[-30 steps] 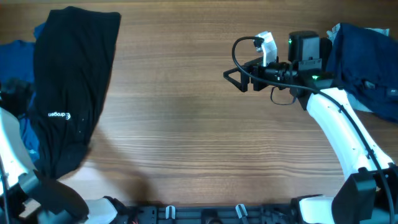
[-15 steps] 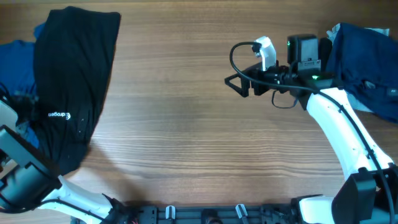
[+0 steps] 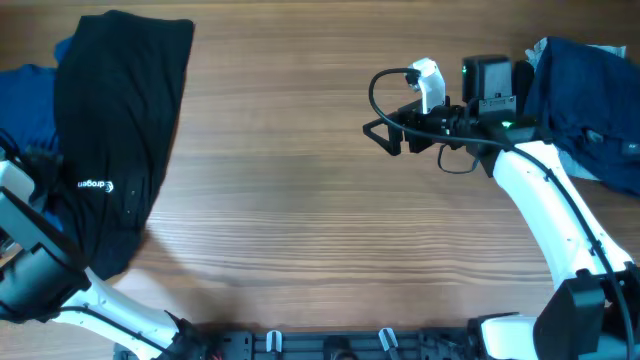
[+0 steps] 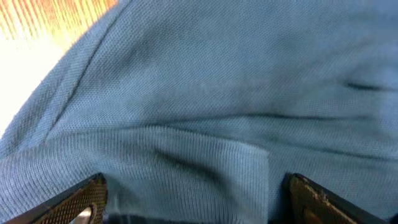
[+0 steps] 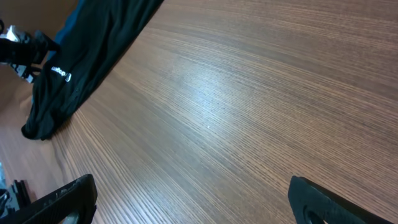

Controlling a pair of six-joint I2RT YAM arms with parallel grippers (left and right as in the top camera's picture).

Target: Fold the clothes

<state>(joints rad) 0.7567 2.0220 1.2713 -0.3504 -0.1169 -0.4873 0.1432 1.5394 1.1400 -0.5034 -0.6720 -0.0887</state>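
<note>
- The black garment (image 3: 115,140) lies long and narrow on the left part of the table (image 3: 300,220), running from the far edge down toward the near-left corner, with creases along its length.
- White lettering (image 3: 92,184) sits on the garment's lower half, near its left edge.
- Blue fabric (image 3: 25,95) lies just beside the black garment on its left, partly tucked under it and reaching the table's left edge.
- The left hand (image 4: 202,202) is down over this blue fabric. Its fingers (image 4: 87,199) stand spread wide at the two lower corners of the wrist view, released, with ribbed blue cloth filling the space under and between them and no pinch on it.
- The left arm (image 3: 120,315) bends in from the near-left corner and crosses the black garment's lower end in the overhead view.
- A dark blue heap (image 3: 585,100) of clothes is bunched at the far-right corner, well apart from the black garment.
- The right hand (image 3: 380,132) hangs over bare wood just left of that heap, pointing toward the table's middle. Its fingers (image 5: 65,196) are wide apart and empty.
- A black cable (image 3: 385,85) loops above the right arm (image 3: 545,200), which rises from the near-right corner and hides part of the wood beneath it.
- The wide middle of the table between the two hands shows only wood grain.
</note>
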